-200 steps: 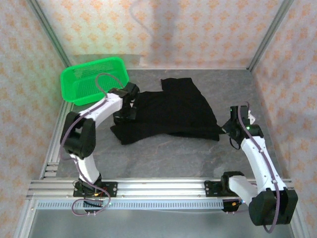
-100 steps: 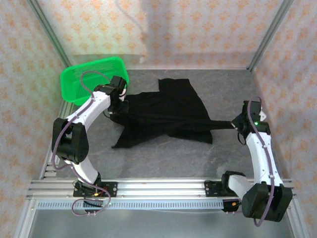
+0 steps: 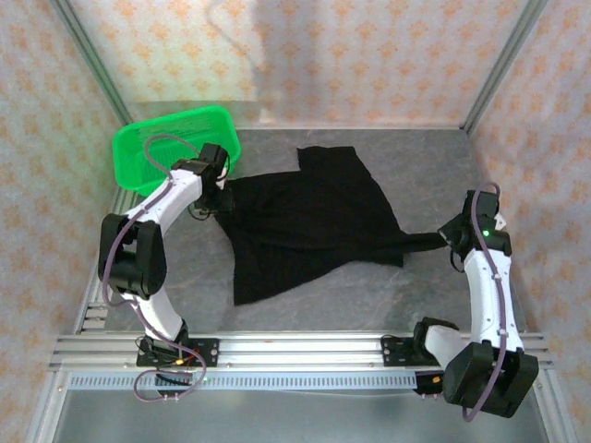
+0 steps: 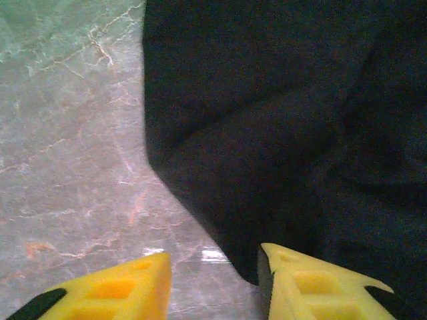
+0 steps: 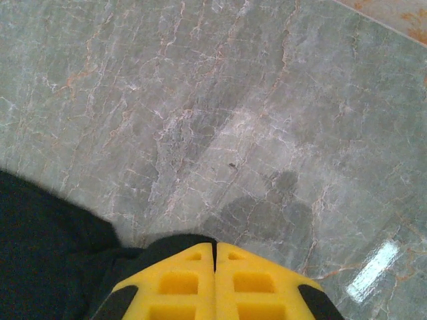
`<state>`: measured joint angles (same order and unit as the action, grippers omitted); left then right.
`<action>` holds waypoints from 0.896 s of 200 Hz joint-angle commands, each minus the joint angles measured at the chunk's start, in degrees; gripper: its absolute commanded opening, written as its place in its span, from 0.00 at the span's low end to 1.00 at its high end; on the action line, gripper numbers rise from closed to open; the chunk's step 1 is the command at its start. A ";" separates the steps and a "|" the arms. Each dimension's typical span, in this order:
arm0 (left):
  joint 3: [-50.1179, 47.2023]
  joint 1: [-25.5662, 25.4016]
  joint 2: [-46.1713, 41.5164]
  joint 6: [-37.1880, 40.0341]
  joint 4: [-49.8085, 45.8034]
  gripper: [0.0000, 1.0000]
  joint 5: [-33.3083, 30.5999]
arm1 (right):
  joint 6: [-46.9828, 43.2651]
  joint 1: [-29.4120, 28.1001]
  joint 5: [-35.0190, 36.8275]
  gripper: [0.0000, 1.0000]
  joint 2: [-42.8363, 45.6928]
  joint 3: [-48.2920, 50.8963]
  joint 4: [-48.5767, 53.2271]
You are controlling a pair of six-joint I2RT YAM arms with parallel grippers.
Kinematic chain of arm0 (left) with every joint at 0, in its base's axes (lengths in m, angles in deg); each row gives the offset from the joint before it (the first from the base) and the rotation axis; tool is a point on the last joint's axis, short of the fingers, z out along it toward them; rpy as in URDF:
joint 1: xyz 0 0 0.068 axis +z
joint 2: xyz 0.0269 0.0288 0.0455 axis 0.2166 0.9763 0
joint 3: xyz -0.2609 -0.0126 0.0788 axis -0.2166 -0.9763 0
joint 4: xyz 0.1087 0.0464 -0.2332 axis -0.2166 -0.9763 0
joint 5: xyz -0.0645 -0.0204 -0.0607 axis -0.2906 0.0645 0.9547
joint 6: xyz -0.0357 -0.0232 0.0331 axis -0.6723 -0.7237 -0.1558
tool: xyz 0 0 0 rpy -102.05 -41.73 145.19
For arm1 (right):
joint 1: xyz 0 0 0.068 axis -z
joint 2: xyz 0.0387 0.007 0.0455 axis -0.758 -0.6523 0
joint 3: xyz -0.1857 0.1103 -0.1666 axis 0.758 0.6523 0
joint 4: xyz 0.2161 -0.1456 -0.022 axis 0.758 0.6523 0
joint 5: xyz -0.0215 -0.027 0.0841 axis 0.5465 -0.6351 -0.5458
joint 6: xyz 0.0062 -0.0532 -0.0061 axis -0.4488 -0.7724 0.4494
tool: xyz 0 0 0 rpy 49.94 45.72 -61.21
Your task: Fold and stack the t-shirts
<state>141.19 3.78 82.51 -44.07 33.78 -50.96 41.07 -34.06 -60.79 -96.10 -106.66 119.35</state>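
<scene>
Pinching the right corner of the t-shirt [image 3: 314,226] lying on the worktop [image 3: 369,300] in the closed right claw [image 5: 215,248], likely to draw it flat, with the left claw [image 4: 213,257] parted, empty, at the opposite edge.

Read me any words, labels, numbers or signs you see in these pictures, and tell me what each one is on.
None can be read.
The black t-shirt is plain.
The green basket bears no label.
The wallpaper carries only a flower pattern.
</scene>
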 commanded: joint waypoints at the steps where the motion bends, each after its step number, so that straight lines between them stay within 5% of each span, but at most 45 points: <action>1: -0.20 0.03 -5.06 -3.23 -0.17 0.50 0.98 | 0.59 0.38 0.18 0.00 1.32 1.34 0.53; 48: -15.91 -1.79 -22.61 -14.37 -1.17 0.60 13.08 | 0.71 0.34 -4.51 0.00 2.13 3.32 -0.47; 97: -31.93 -13.15 -38.61 -28.51 -5.46 0.62 16.13 | -1.20 -0.59 -6.07 0.00 1.45 2.07 -1.15; 141: -40.13 -20.03 -41.98 -35.94 -6.83 0.61 14.39 | -2.47 -2.38 -6.33 0.00 0.13 0.28 -1.51; 179: -45.02 -24.54 -37.91 -40.71 2.14 0.61 13.17 | -2.55 -2.99 -7.06 0.00 -0.51 0.87 -1.68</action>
<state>98.61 -18.80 42.18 -79.19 30.22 -36.33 39.48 -36.58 -67.57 -96.21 -104.43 118.17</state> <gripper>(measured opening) 0.609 0.042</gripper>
